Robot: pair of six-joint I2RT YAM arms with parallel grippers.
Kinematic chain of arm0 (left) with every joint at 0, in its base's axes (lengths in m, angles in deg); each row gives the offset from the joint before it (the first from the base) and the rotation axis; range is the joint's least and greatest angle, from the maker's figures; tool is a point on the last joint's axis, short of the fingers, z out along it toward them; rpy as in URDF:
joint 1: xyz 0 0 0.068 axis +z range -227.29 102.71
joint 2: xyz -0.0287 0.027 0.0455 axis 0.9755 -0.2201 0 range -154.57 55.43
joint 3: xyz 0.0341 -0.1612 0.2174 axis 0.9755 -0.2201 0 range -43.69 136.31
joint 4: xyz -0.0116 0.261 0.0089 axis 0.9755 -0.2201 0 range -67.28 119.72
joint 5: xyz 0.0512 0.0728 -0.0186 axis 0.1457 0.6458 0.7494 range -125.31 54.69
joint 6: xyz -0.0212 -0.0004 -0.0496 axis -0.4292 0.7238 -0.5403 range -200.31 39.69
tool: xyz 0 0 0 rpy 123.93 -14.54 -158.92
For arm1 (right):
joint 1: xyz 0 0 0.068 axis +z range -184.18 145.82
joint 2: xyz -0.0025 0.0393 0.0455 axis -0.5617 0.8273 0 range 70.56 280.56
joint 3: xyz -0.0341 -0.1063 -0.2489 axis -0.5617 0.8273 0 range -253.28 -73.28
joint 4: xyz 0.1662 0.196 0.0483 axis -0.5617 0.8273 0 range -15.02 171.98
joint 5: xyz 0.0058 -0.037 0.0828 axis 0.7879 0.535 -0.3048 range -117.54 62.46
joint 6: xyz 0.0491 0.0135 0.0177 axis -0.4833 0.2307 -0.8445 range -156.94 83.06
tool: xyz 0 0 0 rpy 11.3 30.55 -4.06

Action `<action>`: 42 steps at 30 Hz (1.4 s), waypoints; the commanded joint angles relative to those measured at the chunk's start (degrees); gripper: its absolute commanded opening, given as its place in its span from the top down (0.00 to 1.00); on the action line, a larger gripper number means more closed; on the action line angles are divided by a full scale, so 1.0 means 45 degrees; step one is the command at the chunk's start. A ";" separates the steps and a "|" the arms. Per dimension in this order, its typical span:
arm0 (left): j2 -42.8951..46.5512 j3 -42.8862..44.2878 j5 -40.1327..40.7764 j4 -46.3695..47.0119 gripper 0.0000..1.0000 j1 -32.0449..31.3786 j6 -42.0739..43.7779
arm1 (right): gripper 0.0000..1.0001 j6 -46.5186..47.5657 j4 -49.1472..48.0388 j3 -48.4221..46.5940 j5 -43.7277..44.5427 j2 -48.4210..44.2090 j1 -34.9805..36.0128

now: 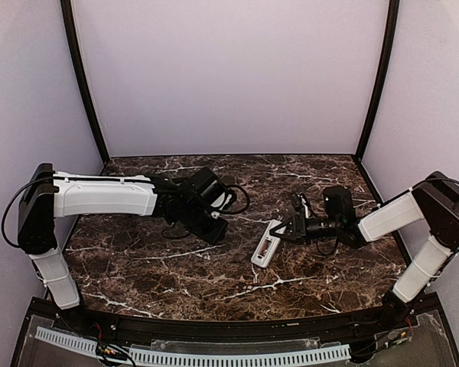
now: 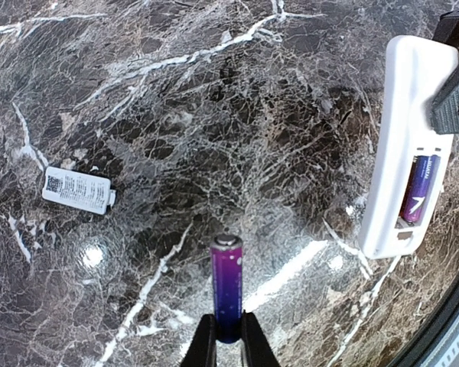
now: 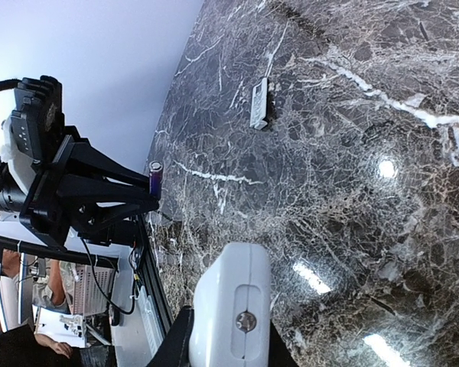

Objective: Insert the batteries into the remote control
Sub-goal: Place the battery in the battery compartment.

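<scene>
The left pincer (image 2: 228,330) is nipped tight on one slim, glossy purple-blue battery (image 2: 226,279), which pokes out past its two black fingertips, metal cap foremost, over the dark, white-veined marble table (image 2: 214,99). The right pincer (image 3: 228,345) is clamped on the end of the one smooth white plastic remote control (image 3: 231,302), a rounded oblong with a second battery (image 2: 419,189) seated in its recessed bay, two batteries in all. One flat white labelled cover (image 2: 78,189) lies ahead-left of the left pincer, well apart from the remote
</scene>
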 commanded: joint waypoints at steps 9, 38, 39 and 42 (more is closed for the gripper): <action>0.0861 -0.0355 -0.0379 0.0277 1.00 -0.0099 0.0007 | 1.00 0.0344 0.0320 -0.0223 -0.0049 -0.0522 -0.0117; 0.1268 0.0285 -0.1298 -0.0002 1.00 -0.0513 -0.0229 | 1.00 0.0444 0.0602 -0.0339 0.0155 -0.1040 -0.0103; 0.1233 0.0377 -0.1325 -0.0075 1.00 -0.0518 -0.0234 | 1.00 0.0386 0.0557 -0.0289 0.0198 -0.1072 -0.0100; 0.1254 0.0467 -0.1282 -0.0314 1.00 -0.0632 -0.0264 | 1.00 0.0257 0.0389 -0.0208 0.0240 -0.1068 -0.0094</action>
